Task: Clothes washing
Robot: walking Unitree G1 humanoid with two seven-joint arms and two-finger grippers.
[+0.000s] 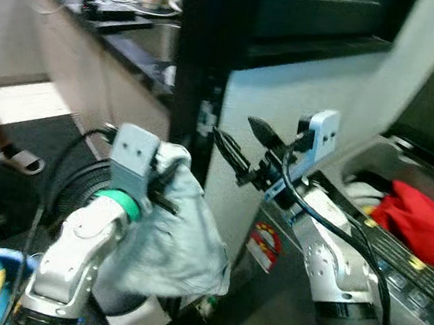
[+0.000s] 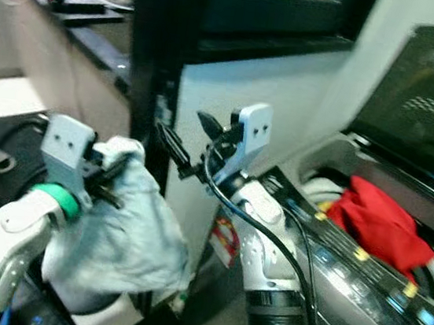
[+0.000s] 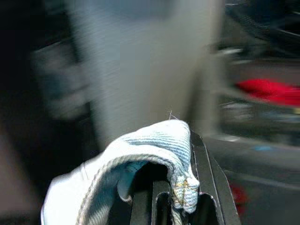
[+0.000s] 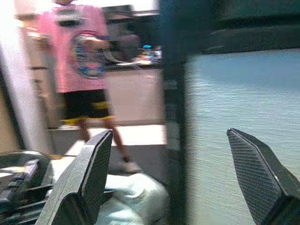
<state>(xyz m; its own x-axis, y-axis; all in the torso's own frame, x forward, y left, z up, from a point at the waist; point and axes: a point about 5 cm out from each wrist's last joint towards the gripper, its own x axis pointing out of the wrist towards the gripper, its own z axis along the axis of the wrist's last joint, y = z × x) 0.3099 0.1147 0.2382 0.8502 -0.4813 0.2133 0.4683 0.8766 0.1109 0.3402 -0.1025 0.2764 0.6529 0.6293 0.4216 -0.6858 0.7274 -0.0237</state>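
Both arms are silver-white with rounded, jointed shells. The left arm (image 1: 80, 249), at the lower left of the frame, wears a green ring below a pale blue-grey wrist block with two small dark screw holes. The right arm (image 1: 331, 264), at the lower right, has a black band, a similar two-holed block and a black cable looping along it. Each gripper's fingers (image 4: 89, 178) are long, black and ribbed.

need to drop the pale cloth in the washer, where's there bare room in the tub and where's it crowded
The left gripper holds the pale cloth. In the open washer, the red garment fills the middle of the tub. A bare patch shows beside it, bordered by the near rim and a white item. The open right gripper hangs before the pale wall, left of the washer.
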